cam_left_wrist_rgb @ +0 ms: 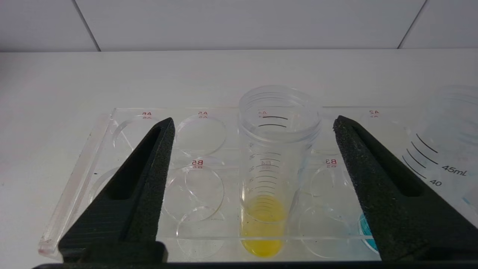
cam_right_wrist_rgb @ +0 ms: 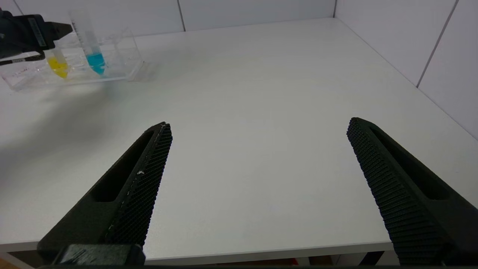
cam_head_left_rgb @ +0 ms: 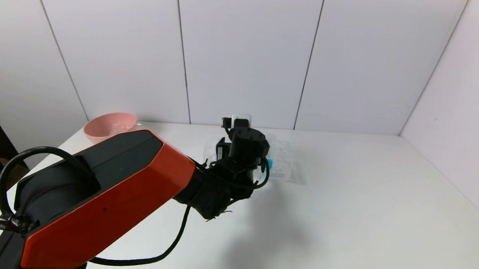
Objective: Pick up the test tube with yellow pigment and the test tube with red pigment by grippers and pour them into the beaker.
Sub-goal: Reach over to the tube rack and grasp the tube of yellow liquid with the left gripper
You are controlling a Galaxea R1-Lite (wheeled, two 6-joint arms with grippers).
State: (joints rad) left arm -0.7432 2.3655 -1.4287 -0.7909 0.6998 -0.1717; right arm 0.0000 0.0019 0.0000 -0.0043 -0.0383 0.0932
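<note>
White wall panels stand behind the white counter (cam_head_left_rgb: 364,208). At the middle of the left wrist frame the left hand (cam_left_wrist_rgb: 254,125) is wide apart around the slim clear tube with yellow liquid (cam_left_wrist_rgb: 267,179), its fingers (cam_left_wrist_rgb: 157,157) not touching it. The tube stands upright in the clear plastic rack (cam_left_wrist_rgb: 74,186), printed A5, B5, B3 in red. A neighbouring blue-stained tube (cam_left_wrist_rgb: 444,149) reads "45mL" and "40". The right hand (cam_right_wrist_rgb: 257,127) is wide and holds nothing, raised in front of the bare counter.
</note>
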